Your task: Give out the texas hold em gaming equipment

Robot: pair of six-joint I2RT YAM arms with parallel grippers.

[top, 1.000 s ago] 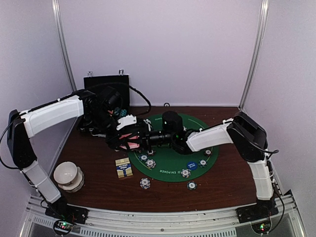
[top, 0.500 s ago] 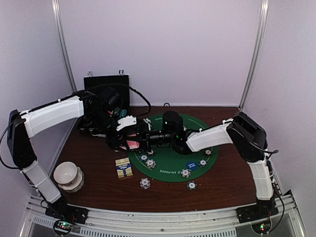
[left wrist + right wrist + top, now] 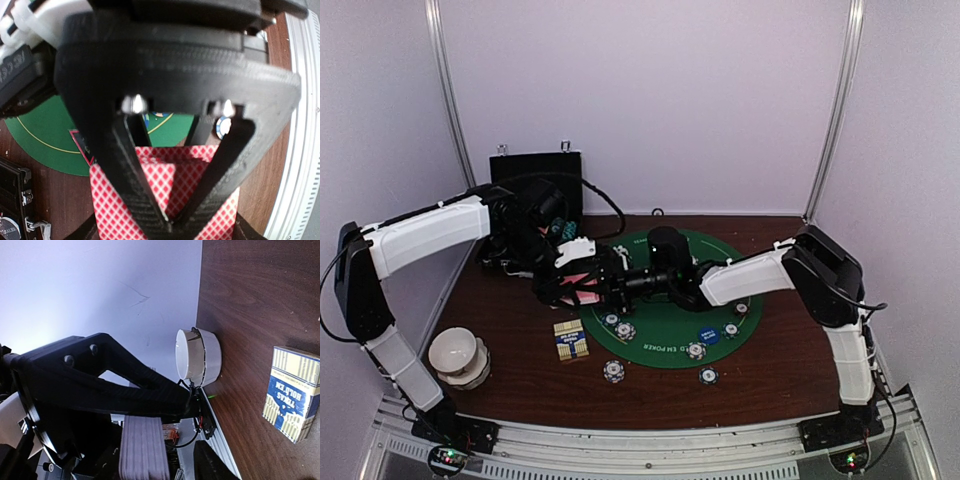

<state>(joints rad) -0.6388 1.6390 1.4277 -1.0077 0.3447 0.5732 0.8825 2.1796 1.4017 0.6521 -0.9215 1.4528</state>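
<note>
Dark wooden table [image 3: 520,385]: left claw [image 3: 167,226] pinches pink-backed playing cards [image 3: 170,185]; right claw [image 3: 196,429] unreadable; white bowl [image 3: 457,352], contents unseen.

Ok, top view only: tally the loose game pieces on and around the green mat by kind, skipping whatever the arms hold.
Stripe-edged poker chips: 7 (one partly under the right arm)
Blue disc: 1
Card box: 1
Total: 9
Not counted: pink-backed playing cards held in the left end effector.

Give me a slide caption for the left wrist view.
Close-up: the left end effector pinches pink-backed playing cards above the green mat.
</note>
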